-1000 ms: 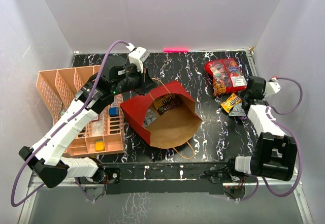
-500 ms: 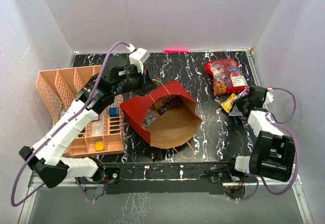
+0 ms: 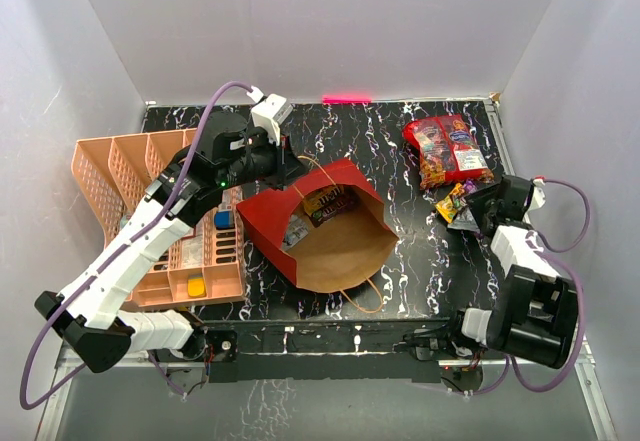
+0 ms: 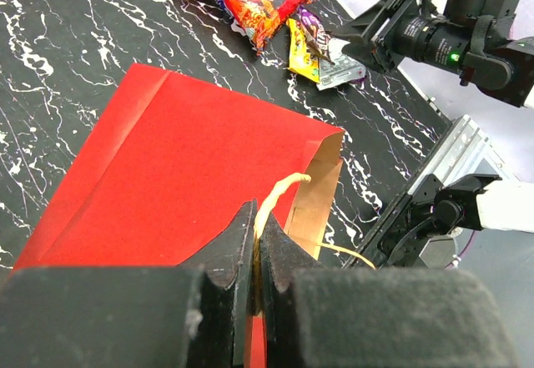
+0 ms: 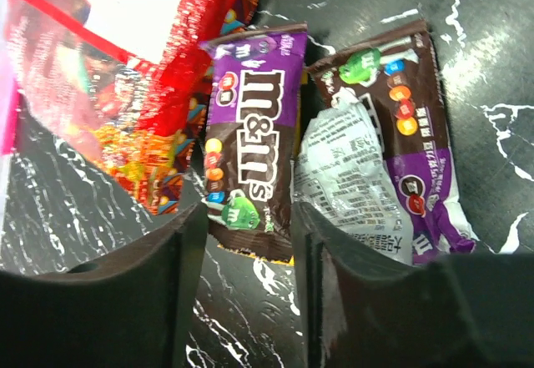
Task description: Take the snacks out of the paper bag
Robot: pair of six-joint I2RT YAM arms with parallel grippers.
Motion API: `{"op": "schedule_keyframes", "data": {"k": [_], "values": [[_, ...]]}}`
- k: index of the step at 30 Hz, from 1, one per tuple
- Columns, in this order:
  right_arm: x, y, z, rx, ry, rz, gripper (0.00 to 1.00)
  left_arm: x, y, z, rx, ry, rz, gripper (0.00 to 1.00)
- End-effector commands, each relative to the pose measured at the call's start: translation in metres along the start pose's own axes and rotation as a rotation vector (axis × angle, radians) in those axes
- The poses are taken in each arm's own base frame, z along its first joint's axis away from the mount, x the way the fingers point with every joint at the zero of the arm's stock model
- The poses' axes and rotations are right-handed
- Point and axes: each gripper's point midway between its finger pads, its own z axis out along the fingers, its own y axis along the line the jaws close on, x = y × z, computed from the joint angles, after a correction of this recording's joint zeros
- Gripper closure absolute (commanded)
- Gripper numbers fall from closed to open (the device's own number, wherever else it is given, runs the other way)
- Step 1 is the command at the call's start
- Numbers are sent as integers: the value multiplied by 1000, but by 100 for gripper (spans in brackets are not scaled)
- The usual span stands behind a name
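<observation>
The red paper bag lies on its side at the table's middle, its mouth towards the near edge. A brown packet and a silver one show inside it. My left gripper is shut on the bag's cord handle at the upper rim. At the right, one red snack bag lies flat. Just below it my right gripper stands open. A purple-brown candy packet lies on the table between its fingers. A silver and purple packet lies beside it.
A peach slotted tray stands at the left, holding a blue block and a yellow block. White walls close in the table on three sides. The bag's lower cord handle loops out towards the near edge.
My right gripper has come down beside the small packets and opened, letting go of the purple-brown packet. The left gripper has kept its hold on the cord handle.
</observation>
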Motion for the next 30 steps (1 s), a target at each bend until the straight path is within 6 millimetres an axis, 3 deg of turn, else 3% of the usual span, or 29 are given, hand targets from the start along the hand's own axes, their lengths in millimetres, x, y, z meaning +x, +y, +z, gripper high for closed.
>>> {"op": "schedule_keyframes", "data": {"k": [1,7,13,18,21,25,27,30], "values": [[-27,24,-17,-88,-89,-43,50,-6,-9,-10,31,-32,12,100],[-62,61,-45,-173,-175,-150,39,-6,-9,-10,31,-32,12,100],[-72,145,-87,-525,-164,-402,36,-7,-9,-9,29,-34,16,100],[-66,210,-133,-729,-175,-558,36,-7,-8,-8,27,-30,15,100],[-46,257,-175,-877,-209,-700,35,-6,-7,-7,25,-28,14,100],[9,307,-246,-1150,-206,-897,31,-7,-7,-6,24,-28,15,100],[38,315,-277,-1284,-180,-979,31,-8,-6,-5,21,-29,16,100],[75,308,-322,-1473,-169,-1094,29,-7,-6,-4,18,-26,18,100]]}}
